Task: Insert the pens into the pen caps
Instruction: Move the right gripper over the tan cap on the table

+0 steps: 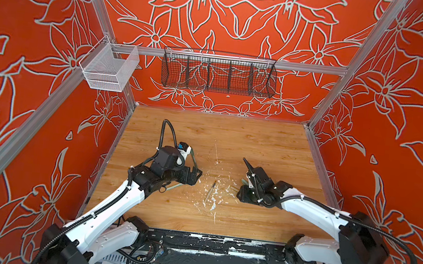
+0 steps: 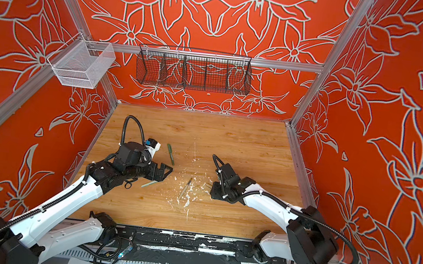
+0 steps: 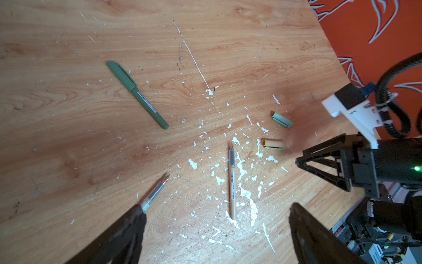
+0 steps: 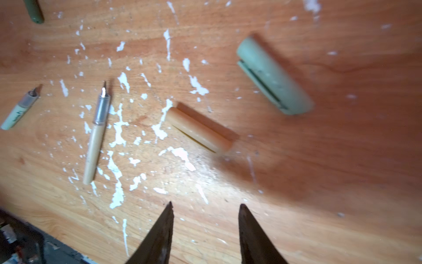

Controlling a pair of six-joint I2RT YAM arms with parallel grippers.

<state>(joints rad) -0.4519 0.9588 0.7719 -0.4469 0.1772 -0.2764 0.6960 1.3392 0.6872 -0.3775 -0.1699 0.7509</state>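
Tan cap [image 4: 199, 130] ahead of right tool [image 4: 205, 206], untouched; jaws parted.

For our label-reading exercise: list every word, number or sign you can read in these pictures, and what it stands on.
dark green pen: small print on its barrel, too small to read.
tan pen: barcode and print, too small to read.
pale green pen: dark lettering, blurred, unreadable.
Nothing else shows text.

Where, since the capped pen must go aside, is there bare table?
Bare: the table beyond the dark green pen to its far edge, and the near strip by the black rail. Crowded: mid-table, around tan pen, tan cap, pale green cap, pale green pen.
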